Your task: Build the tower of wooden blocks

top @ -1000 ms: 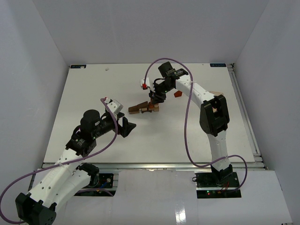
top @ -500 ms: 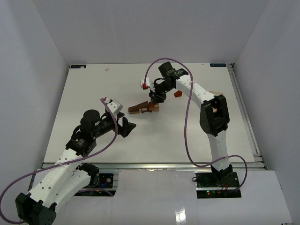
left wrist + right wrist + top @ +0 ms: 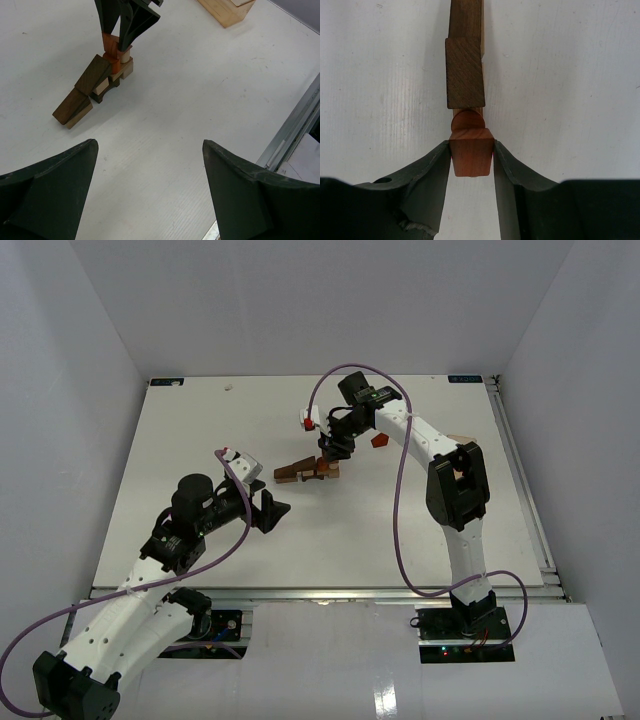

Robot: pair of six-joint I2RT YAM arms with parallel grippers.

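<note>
The wood block tower [image 3: 305, 472] is a low cluster of tan, reddish-brown and dark brown blocks at the table's middle. In the left wrist view the tower [image 3: 97, 82] has dark wedges sloping down to the left. My right gripper [image 3: 331, 448] is over the tower's right end, shut on a reddish-brown block [image 3: 471, 157]. That block sits just above a reddish cylinder [image 3: 467, 120], with a dark brown wedge [image 3: 464, 72] beyond it. The held block [image 3: 111, 42] also shows in the left wrist view. My left gripper [image 3: 270, 510] is open and empty, near-left of the tower; in its own view [image 3: 149, 145] only bare table lies between its fingers.
A loose reddish-brown block [image 3: 379, 440] lies right of the tower. A larger pale wooden slab [image 3: 227, 10] lies far right, partly hidden by the right arm in the top view [image 3: 461, 437]. A metal rail [image 3: 295, 125] edges the table.
</note>
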